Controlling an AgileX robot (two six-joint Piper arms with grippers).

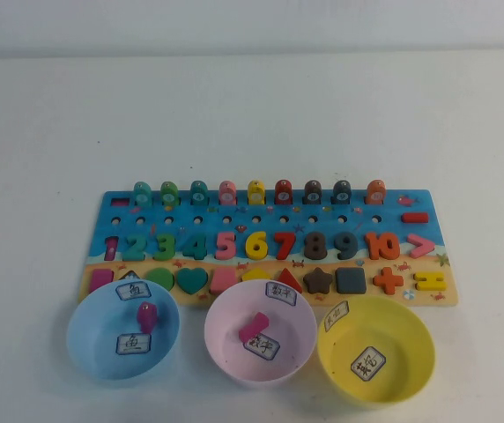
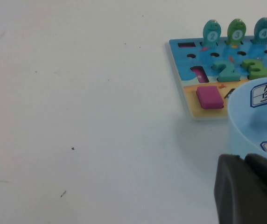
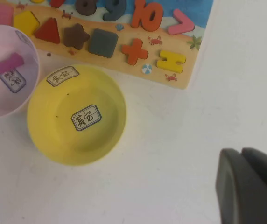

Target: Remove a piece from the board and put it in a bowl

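Nearest the robot, three bowls stand in a row on the white table (image 1: 40, 176): the light blue bowl (image 1: 91, 348) on the left, a pink bowl (image 1: 298, 348) in the middle and a yellow bowl (image 1: 411, 370) on the right. Each carries two small white labels with black characters. A small magenta-purple piece (image 1: 148, 316) lies inside the blue bowl (between its two labels), and a pink block (image 1: 254, 327) lies in the pink bowl.

Just behind the bowls sits the board (image 1: 415, 201), its sandy near edge lined with coloured shapes, then the row of numbers 2 to 10, then small holes. Along the far blue edge stands a row of little fish-like pieces, and the orange piece (image 1: 375, 191) is the rightmost of them, upright on the board above the orange 10 (image 1: 381, 245).

The left gripper (image 2: 250, 189) shows only as a dark edge in its wrist view, low beside the blue bowl's rim, off the board's left end; its jaws are shut. The right gripper (image 3: 250, 186) is likewise a dark corner over bare table, near the yellow bowl, its jaws shut
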